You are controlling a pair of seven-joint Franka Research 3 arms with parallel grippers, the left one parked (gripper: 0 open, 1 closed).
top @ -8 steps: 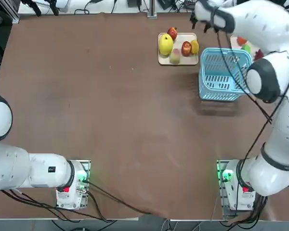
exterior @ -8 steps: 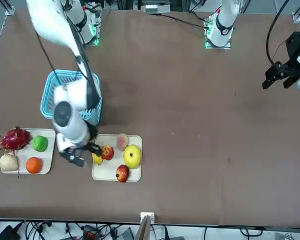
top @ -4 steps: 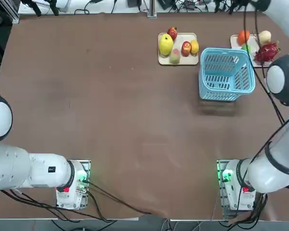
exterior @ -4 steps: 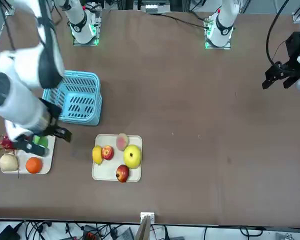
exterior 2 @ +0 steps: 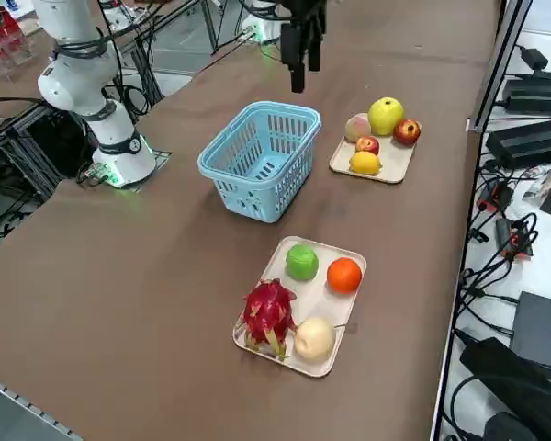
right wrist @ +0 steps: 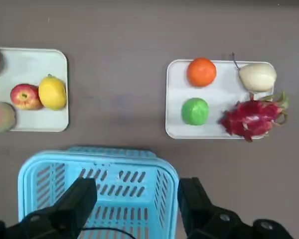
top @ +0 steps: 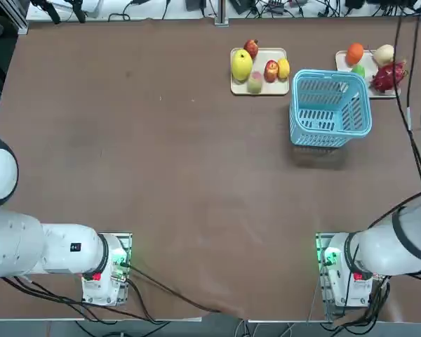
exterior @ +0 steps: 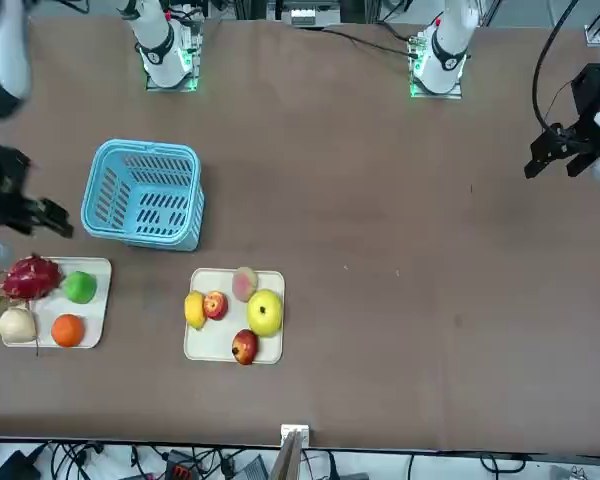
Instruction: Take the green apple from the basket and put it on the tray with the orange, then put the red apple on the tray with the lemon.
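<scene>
the right gripper [right wrist: 134, 206] hangs high above the basket [right wrist: 97, 191], its 2 fingers [right wrist: 72, 204] spread apart with nothing between them; in the front view it shows at the table's edge beside the basket [exterior: 145, 195]. the basket sits on the brown table [top: 161, 161] and no fruit shows inside it. the green apple [exterior 2: 301, 262] lies on the tray with the orange [exterior 2: 340, 248], just beside the orange [exterior 2: 344, 274]; a pink dragon fruit [exterior 2: 268, 314] and a pale beige round fruit [exterior 2: 314, 338] share the same tray. the red apple [exterior: 215, 304] rests on the tray with the lemon [exterior: 210, 345], touching the lemon [exterior: 194, 309]. on that tray there are also a big pale yellow fruit [exterior: 264, 312], a darker red apple [exterior: 244, 347] and a peach-coloured fruit [exterior: 245, 283]. the 2 trays stand well apart, the basket between them and nearer the robot
</scene>
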